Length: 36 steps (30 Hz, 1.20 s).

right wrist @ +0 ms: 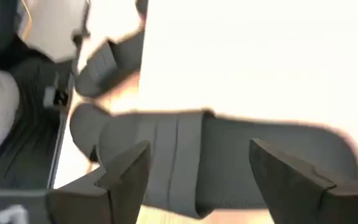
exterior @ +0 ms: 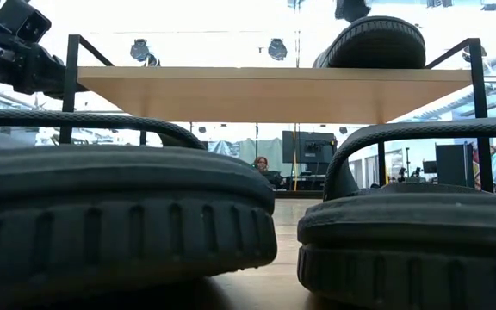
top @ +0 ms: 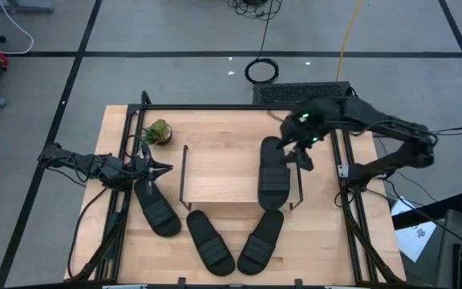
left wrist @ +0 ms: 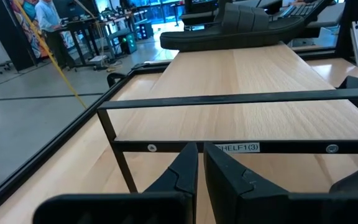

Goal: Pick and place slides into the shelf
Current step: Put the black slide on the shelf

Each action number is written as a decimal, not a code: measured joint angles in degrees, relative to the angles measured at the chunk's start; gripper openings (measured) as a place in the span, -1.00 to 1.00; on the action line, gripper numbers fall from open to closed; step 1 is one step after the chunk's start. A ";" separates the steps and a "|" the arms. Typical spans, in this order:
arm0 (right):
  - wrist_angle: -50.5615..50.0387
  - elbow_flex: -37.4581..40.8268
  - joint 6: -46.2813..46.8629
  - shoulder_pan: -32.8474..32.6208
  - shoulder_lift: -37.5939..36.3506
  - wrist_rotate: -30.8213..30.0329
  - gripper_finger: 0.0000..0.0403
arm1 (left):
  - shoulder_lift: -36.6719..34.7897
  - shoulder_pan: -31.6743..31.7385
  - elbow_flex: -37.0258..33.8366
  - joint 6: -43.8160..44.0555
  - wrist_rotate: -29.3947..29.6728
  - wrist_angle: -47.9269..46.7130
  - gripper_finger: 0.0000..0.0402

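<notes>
From above, the right gripper (top: 301, 152) hovers fingers spread beside the far end of a slide (top: 273, 171) lying on the shelf (top: 215, 172) near its right edge; three more slides (top: 209, 238) lie along the table's (top: 327, 241) near edge, and the left gripper (top: 152, 168) waits at the left edge. At table level, two slides (exterior: 110, 215) fill the foreground under the shelf board. The left wrist shows its fingers (left wrist: 182, 174) pressed together facing the shelf. The right wrist shows spread fingers (right wrist: 129, 168) over the slide's strap (right wrist: 166, 155), clear of it.

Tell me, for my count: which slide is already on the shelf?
The slide at the shelf's right end, below the right gripper; the other three lie on the table.
</notes>
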State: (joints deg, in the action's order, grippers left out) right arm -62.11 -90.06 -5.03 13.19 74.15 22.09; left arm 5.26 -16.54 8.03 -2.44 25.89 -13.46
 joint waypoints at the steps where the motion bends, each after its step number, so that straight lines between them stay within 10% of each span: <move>1: 1.65 0.02 -0.05 -0.55 -1.54 -1.29 0.12 | 0.00 0.00 0.02 0.00 -0.01 0.01 -0.85; 9: 18.38 7.51 -3.77 -6.46 -13.91 -7.19 -0.92 | -0.01 0.00 0.02 -0.26 0.05 0.07 -0.85; 18: 46.02 33.97 -5.36 -15.42 -25.29 -3.31 -0.99 | -0.01 0.00 0.00 0.09 -0.06 0.14 -0.85; 26: 62.63 54.98 -5.98 -22.79 -34.72 -13.78 -1.00 | -0.01 0.00 0.02 0.26 -0.37 0.18 -0.85; 36: 53.87 57.33 -2.06 -21.03 -47.58 -28.23 -1.00 | -0.02 0.00 0.00 0.43 -0.35 0.20 -0.85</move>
State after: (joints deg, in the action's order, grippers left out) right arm -8.25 -32.73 -7.10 -7.84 26.57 -6.15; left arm 5.24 -16.53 8.04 -2.00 25.54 -13.26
